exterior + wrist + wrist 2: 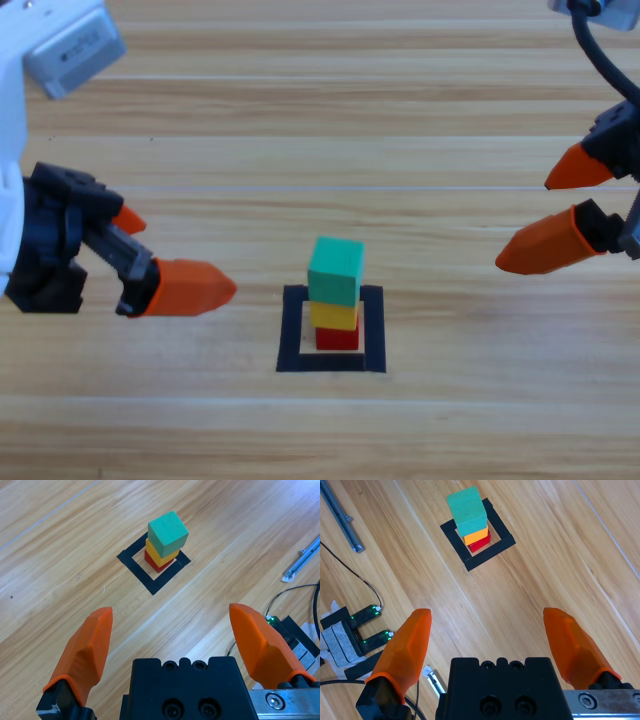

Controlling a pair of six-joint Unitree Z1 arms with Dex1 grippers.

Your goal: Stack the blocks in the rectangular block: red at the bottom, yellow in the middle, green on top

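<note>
From above, the green cube [336, 270] leaves the front faces of my yellow cube [334, 316] and red cube [338, 337] in sight; my right gripper [535, 218] is cut off at the picture's right edge.

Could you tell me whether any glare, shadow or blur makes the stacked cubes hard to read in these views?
High view: lighting is even, the green cube and yellow cube read clearly, the red cube is plainly visible beneath them. Left wrist view: sharp, with soft sheen on the table. Right wrist view: no glare on the stack.
</note>
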